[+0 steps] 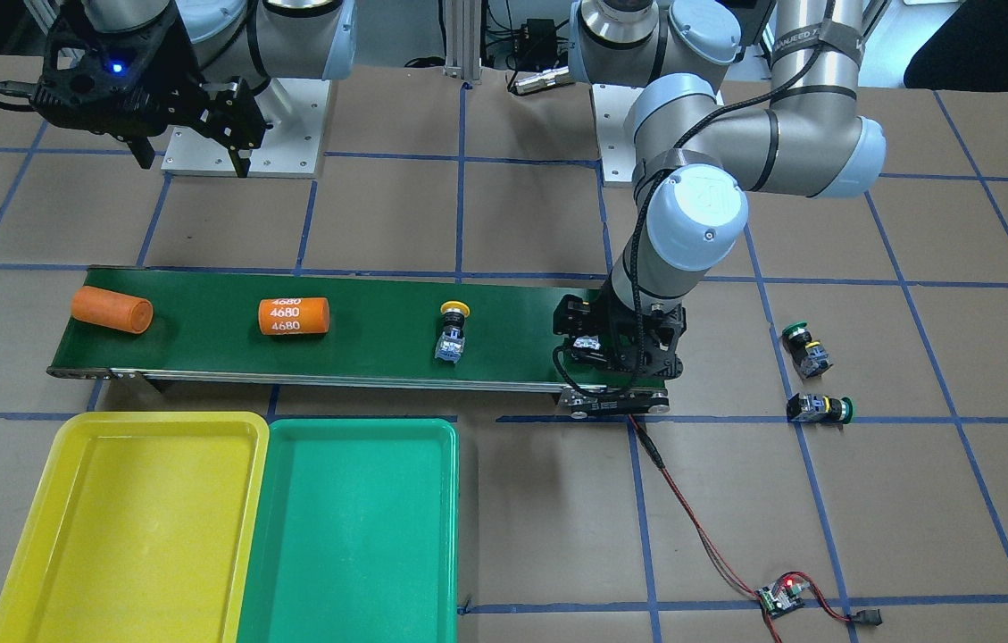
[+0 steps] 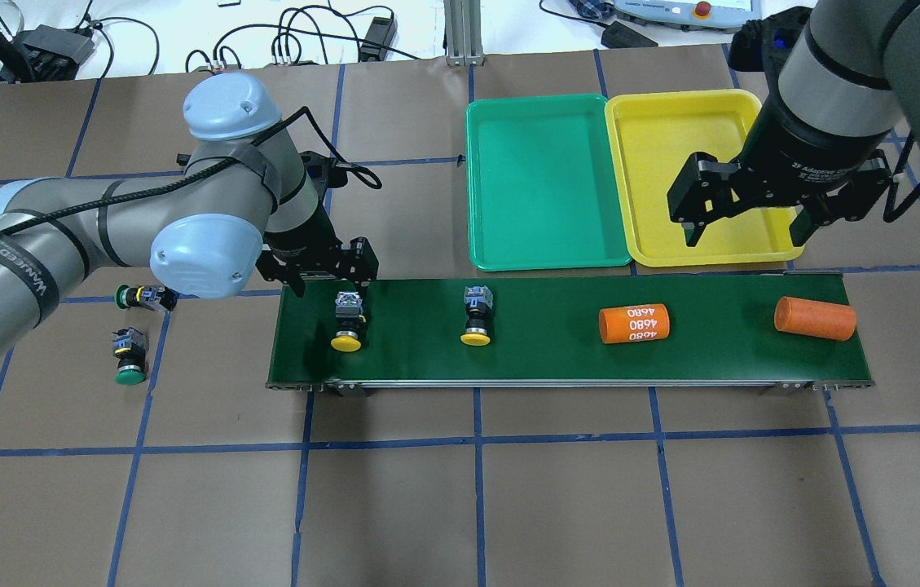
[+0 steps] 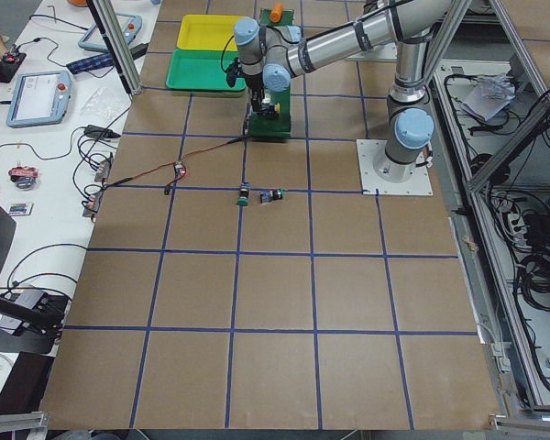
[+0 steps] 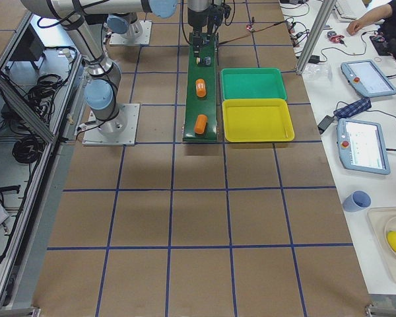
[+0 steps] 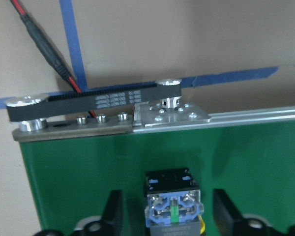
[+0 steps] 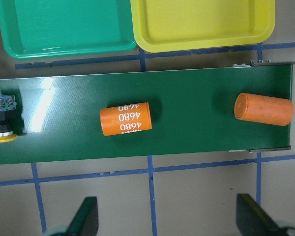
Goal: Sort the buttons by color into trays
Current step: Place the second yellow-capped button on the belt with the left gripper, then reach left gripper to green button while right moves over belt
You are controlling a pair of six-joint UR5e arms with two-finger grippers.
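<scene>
A yellow-capped button (image 2: pixel 345 323) lies on the conveyor belt's left end. My left gripper (image 2: pixel 332 284) is open, with one finger on each side of the button's switch body (image 5: pixel 173 205), a gap on both sides. A second yellow button (image 2: pixel 477 319) lies mid-belt and also shows in the right wrist view (image 6: pixel 2 123). Two green buttons (image 2: pixel 142 297) (image 2: pixel 129 360) lie on the table left of the belt. The green tray (image 2: pixel 545 179) and the yellow tray (image 2: pixel 671 139) stand side by side beyond the belt. My right gripper (image 2: pixel 741 232) is open and empty, high over the belt.
The dark-green conveyor belt (image 2: pixel 557 359) also carries an orange cylinder marked 4680 (image 2: pixel 633 324) and a plain orange cylinder (image 2: pixel 815 318). A red-black wire (image 1: pixel 691 518) runs from the belt's motor end to a small circuit board (image 1: pixel 780 597) on the table.
</scene>
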